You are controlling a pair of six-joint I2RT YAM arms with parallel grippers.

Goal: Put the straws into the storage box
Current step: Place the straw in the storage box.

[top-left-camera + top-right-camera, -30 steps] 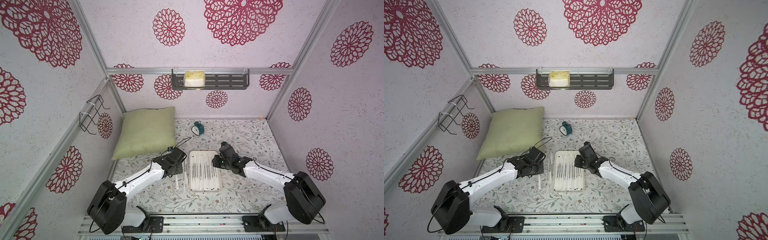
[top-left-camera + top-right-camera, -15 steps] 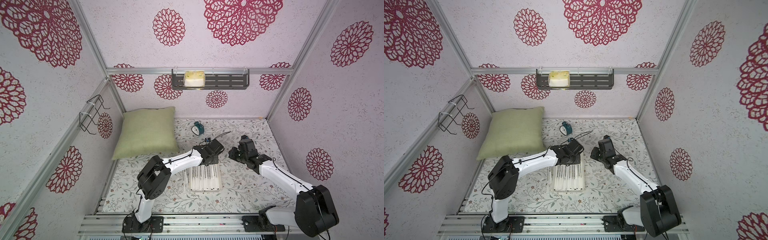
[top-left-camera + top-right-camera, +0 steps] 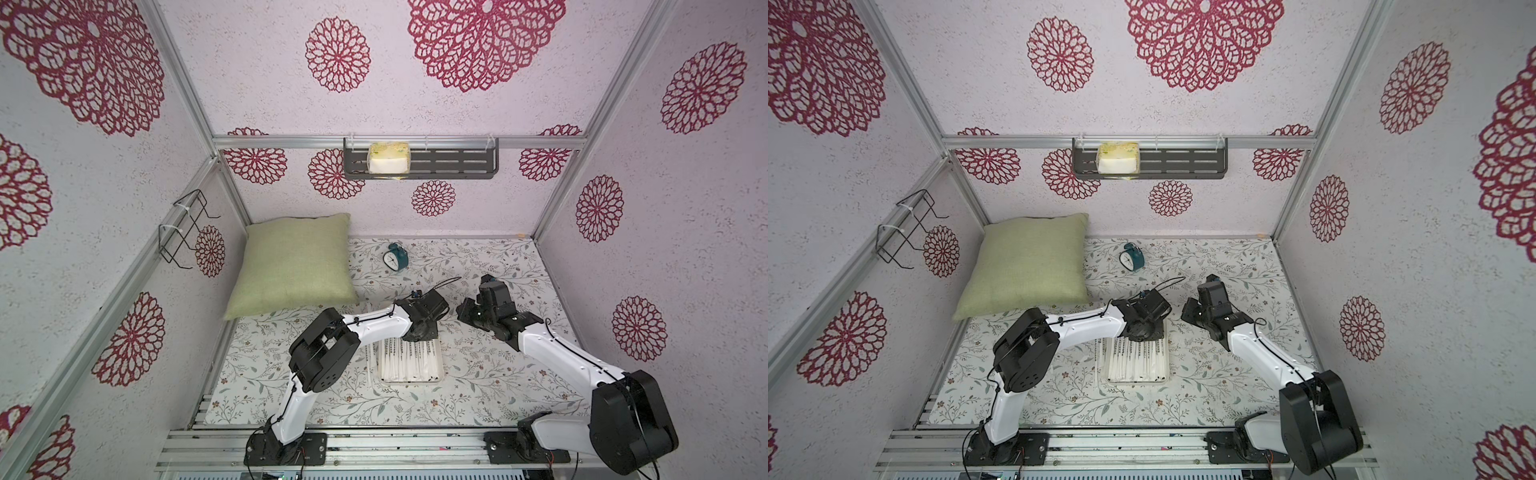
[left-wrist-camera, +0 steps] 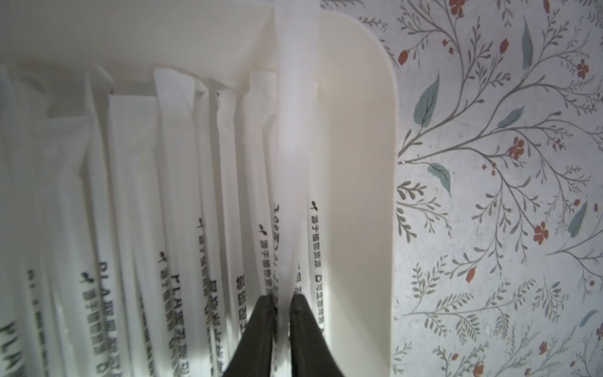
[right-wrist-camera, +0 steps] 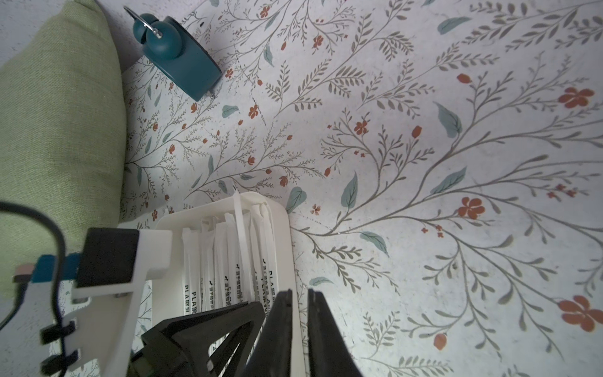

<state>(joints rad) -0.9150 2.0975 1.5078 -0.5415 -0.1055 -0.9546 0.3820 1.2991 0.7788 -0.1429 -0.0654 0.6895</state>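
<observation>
The left arm (image 3: 374, 328) and the right arm (image 3: 557, 353) wore smooth white shells between bulky black joint housings, with thin black cables along the white links. Both stood on black base plates (image 3: 316, 446). The left pincer (image 4: 282, 298) and the right pincer (image 5: 298, 292) each had two slim, matte black tapering fingers. Behind the left pincer sat a white bracket (image 5: 130, 261) with a black block (image 5: 107, 258), a blue tab (image 5: 49, 267) and a looped black cable (image 5: 49, 225).

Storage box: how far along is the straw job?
Done: most straws lie side by side in the storage box. Being let go: one straw reaches from the left gripper out over the box rim. Left: a few loose straws lie on the table beside the box; the right gripper is empty.
</observation>
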